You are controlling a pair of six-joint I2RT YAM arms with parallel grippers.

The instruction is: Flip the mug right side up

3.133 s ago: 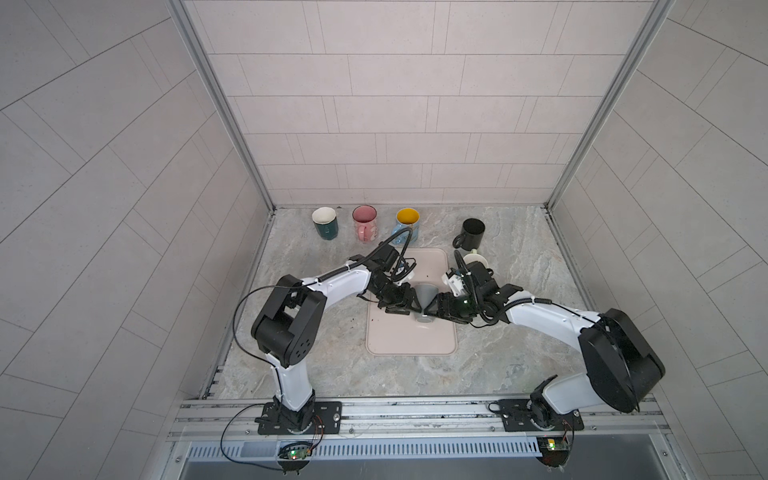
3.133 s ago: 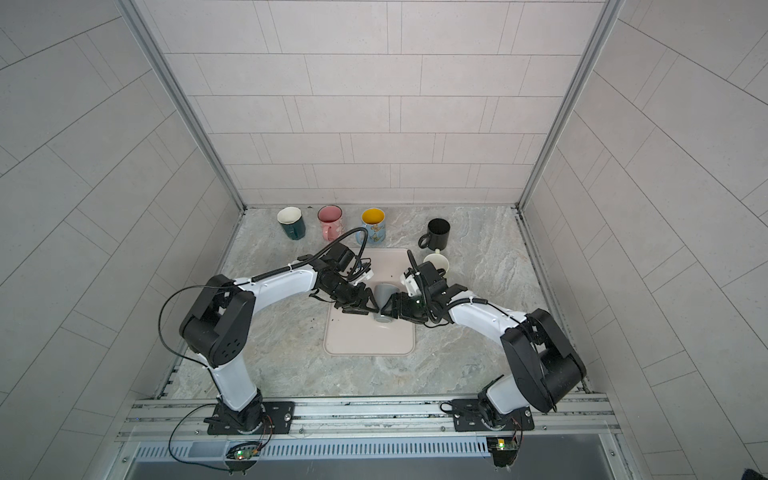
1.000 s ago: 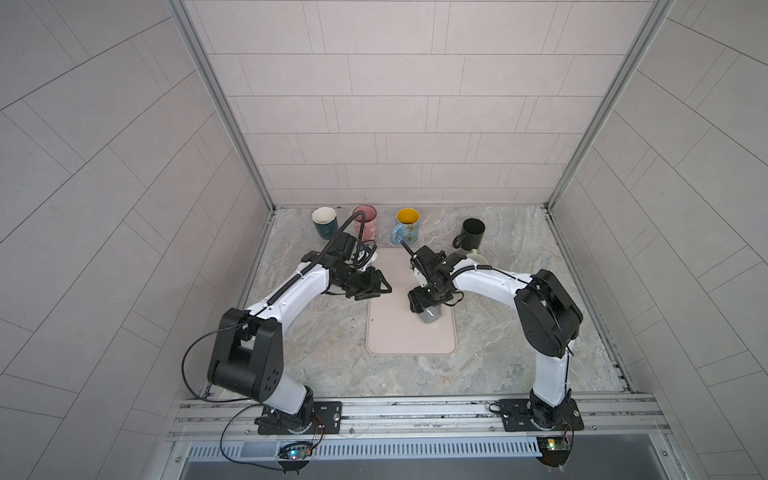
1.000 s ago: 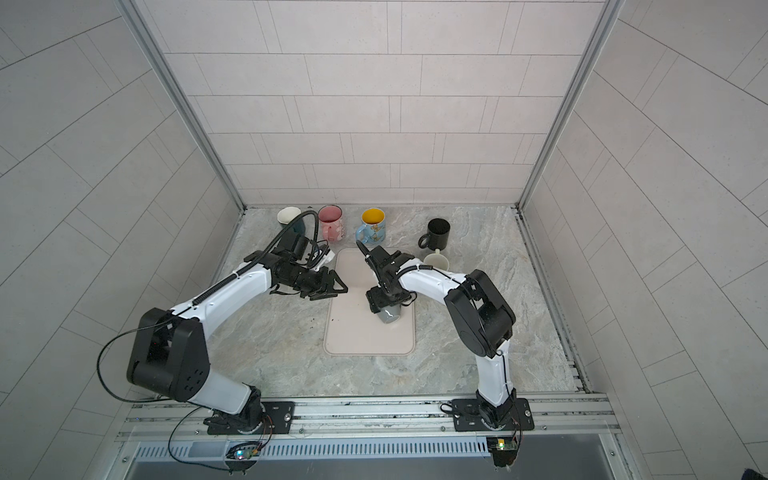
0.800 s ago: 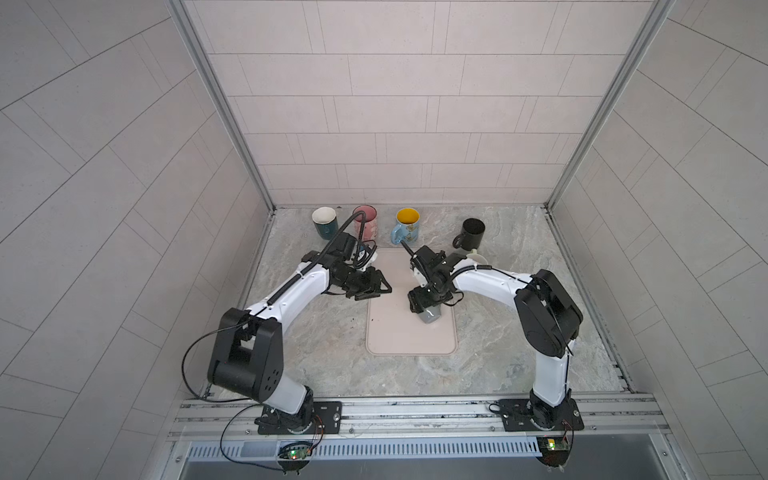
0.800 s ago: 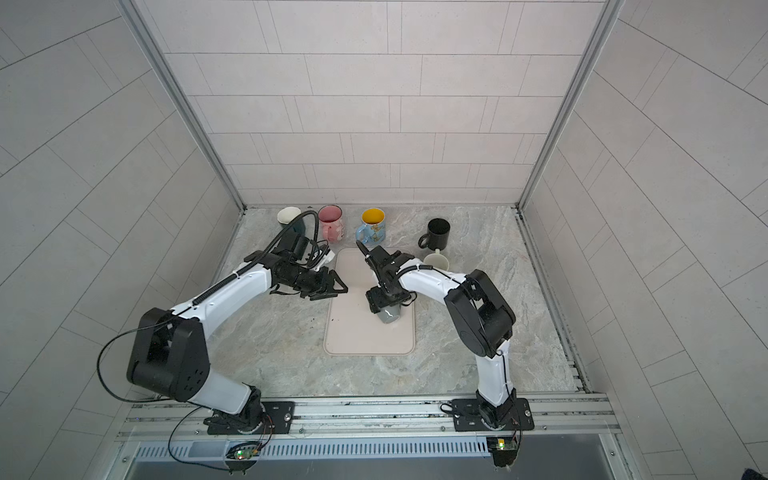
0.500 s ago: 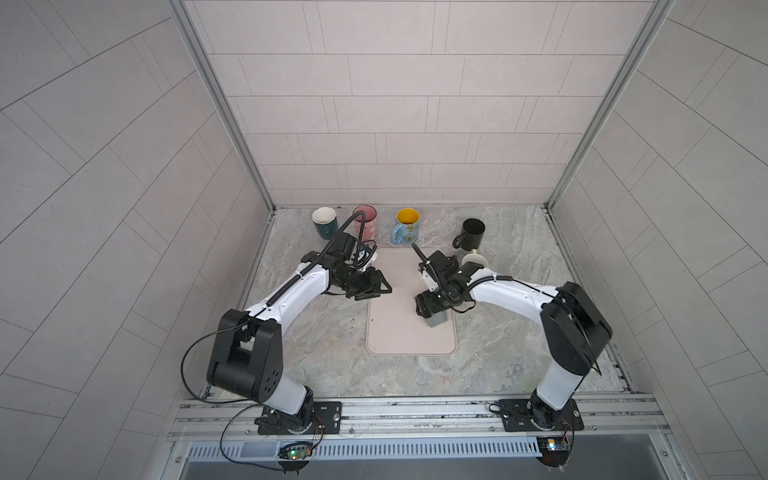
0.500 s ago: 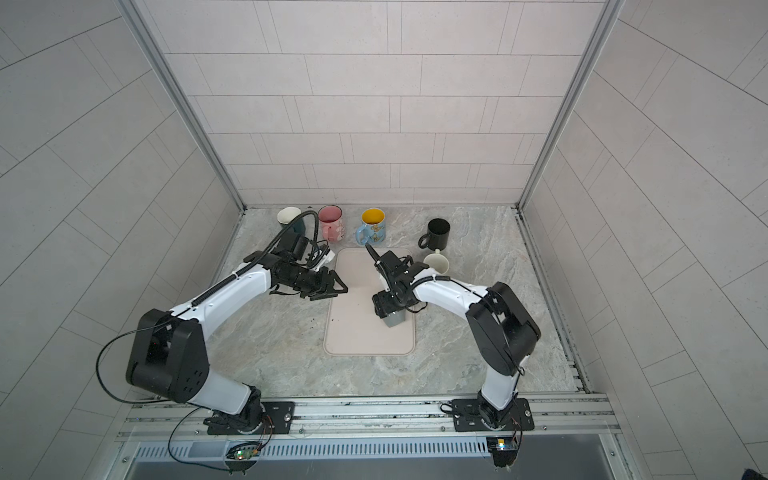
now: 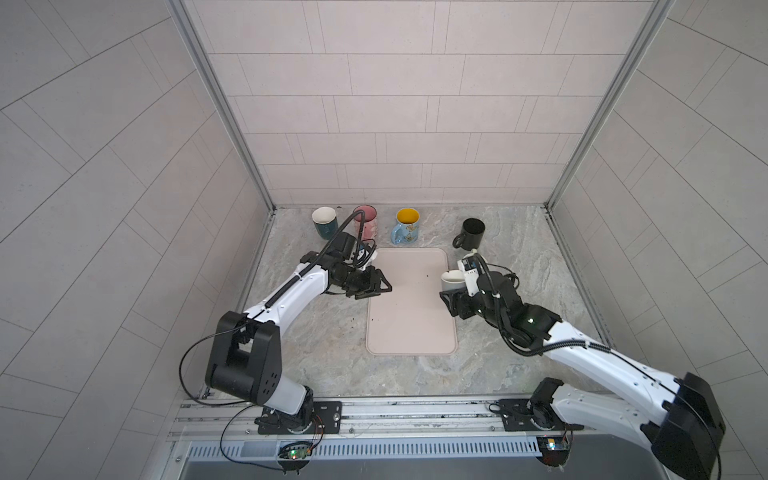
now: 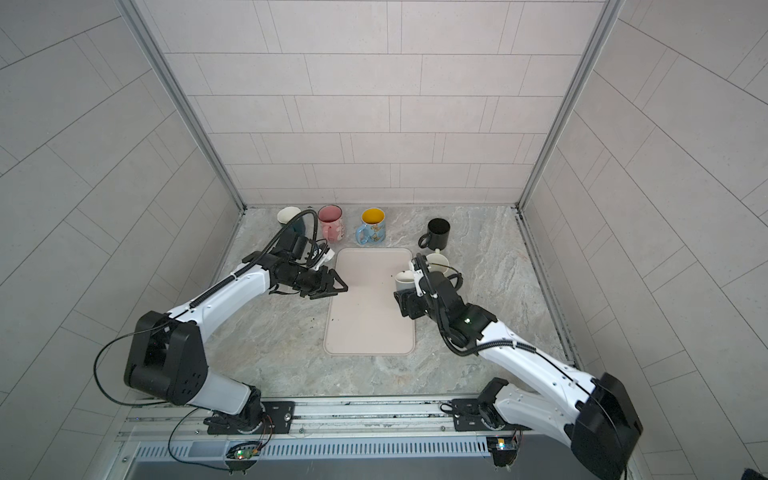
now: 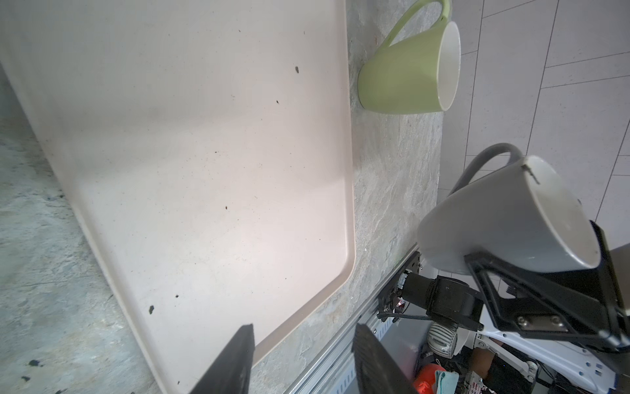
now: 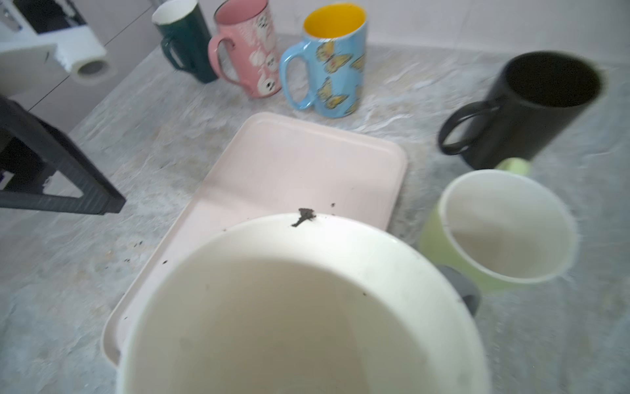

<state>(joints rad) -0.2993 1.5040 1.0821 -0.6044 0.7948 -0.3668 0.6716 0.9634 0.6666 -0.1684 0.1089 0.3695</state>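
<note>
Right gripper (image 11: 538, 262) is closed on the grey mug (image 9: 452, 279), mouth up, at tray's (image 9: 409, 324) right edge. Left gripper (image 9: 380, 289) is part-open and empty, at tray's left edge.

pale tiled walls (image 9: 384, 104) enclose a grey marbled floor (image 9: 328, 357) in even light.

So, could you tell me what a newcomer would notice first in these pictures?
The grey mug stands out: mouth up, clamped in the right fingers at the right edge of the pink tray. Behind, a colourful row lines the back wall: dark green mug, pink mug, butterfly mug, black mug. The left fingers hang open and empty at the tray's left edge.
</note>
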